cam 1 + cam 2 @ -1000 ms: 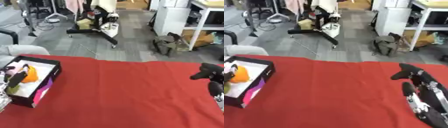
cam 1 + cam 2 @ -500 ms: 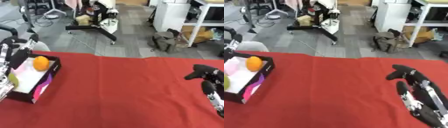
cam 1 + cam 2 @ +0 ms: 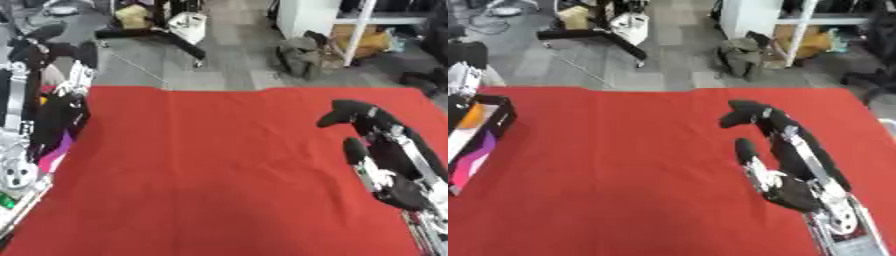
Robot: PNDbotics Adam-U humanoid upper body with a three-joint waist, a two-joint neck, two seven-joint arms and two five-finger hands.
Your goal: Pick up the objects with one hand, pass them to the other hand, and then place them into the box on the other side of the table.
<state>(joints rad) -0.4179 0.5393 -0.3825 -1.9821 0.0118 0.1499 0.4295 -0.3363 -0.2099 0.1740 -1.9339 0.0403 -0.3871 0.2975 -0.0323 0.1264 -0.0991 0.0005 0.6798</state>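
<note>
My left hand (image 3: 52,105) hovers over the box (image 3: 474,145), fingers curved and empty; one orange ball (image 3: 472,116) lies inside, just below them. My right hand (image 3: 776,145) hovers relaxed and empty above the red table (image 3: 623,175). Pulling back carelessly, I judge, could snag the box rim.

Surface (image 3: 623,170) fills the near field. Box (image 3: 479,135) sits at its far-left edge, with a round object (image 3: 472,116) inside toward the back. Left hand (image 3: 48,85) is raised at the left edge, above and in front of the box. Right hand (image 3: 767,145) hovers over the right half, well apart from the box.
</note>
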